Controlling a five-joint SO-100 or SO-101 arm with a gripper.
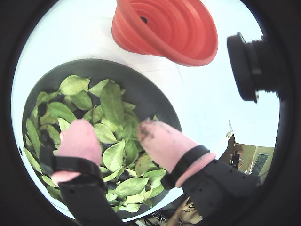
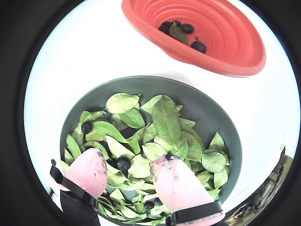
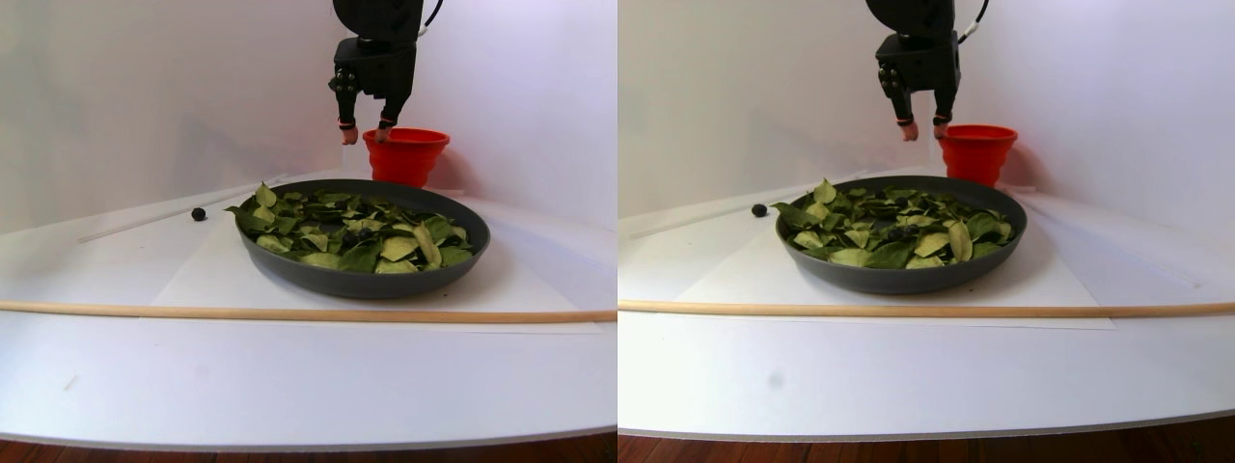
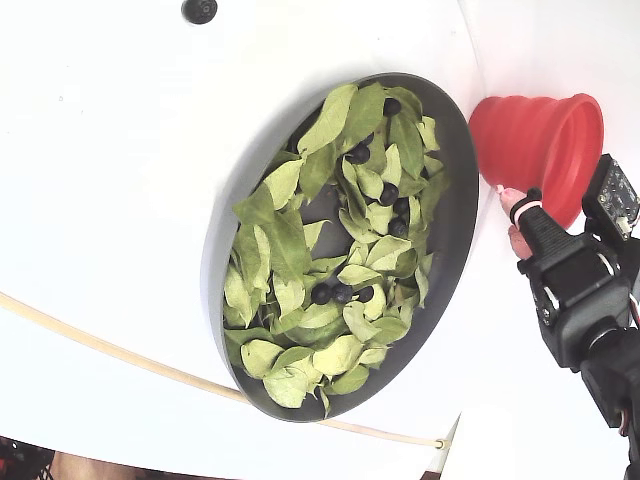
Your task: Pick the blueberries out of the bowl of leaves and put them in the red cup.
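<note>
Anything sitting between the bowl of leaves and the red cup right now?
No. In a wrist view, only bare white table separates the bowl of leaves from the red cup. The open, empty hand hovers beside the red cup.

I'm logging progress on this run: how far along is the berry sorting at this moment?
Partly done. A few blueberries already lie in the red cup, with a stray leaf. The gripper is open and empty, raised beside the red cup. Several berries remain among the leaves, and one berry lies on the table outside the bowl.
</note>
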